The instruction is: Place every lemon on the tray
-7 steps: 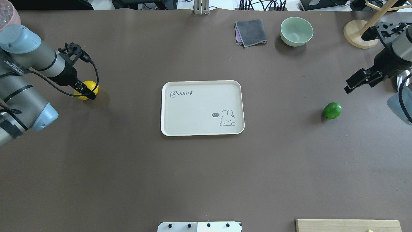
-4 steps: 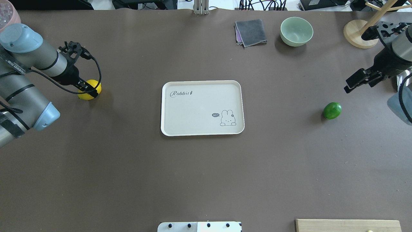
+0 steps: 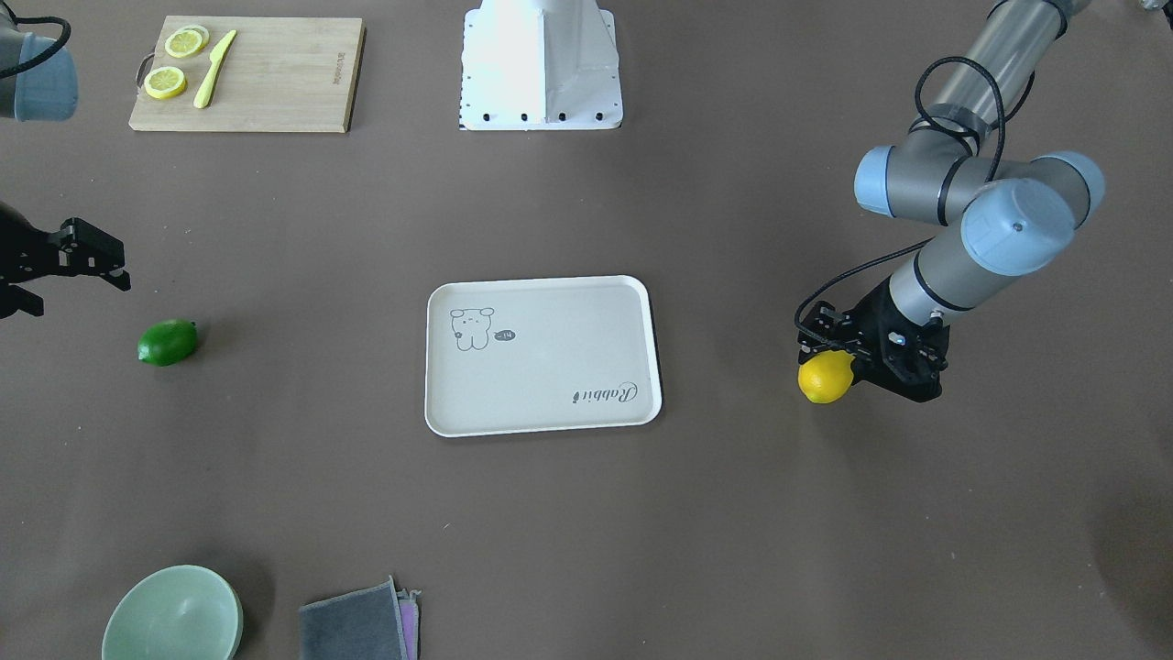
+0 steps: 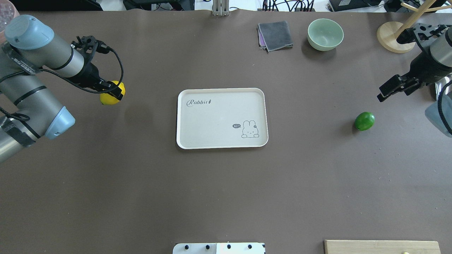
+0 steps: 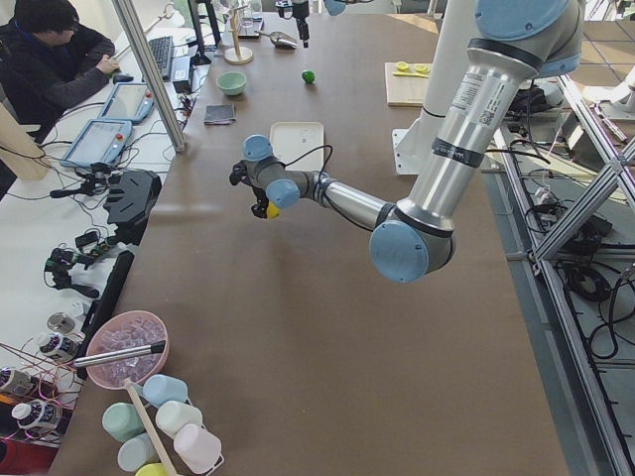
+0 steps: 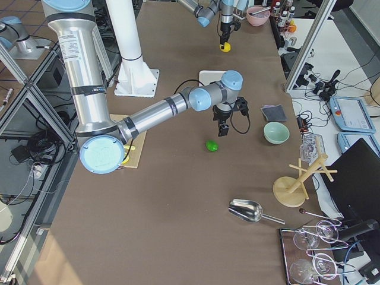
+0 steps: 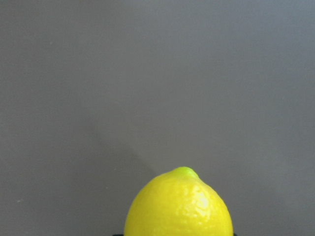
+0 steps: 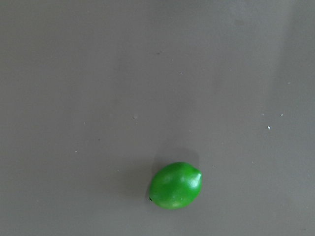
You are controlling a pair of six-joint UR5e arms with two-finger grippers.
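Yellow, oval and pointed at the tip, one whole lemon (image 4: 107,100) is clamped between the fingers of the left gripper (image 4: 114,94). It is lifted clear of the brown table (image 4: 226,197), and its shadow falls on the tabletop apart from it. In the overhead view it hangs off the left end of the flat off-white rectangular tray (image 4: 212,116), which has rounded corners and lies at mid-table. The glossy dark green lemon (image 4: 364,121) rests on the table well off the tray's other end. The right gripper (image 4: 382,96) hovers near that fruit without touching it. Its fingers are spread wide. Both lemons are off the tray.
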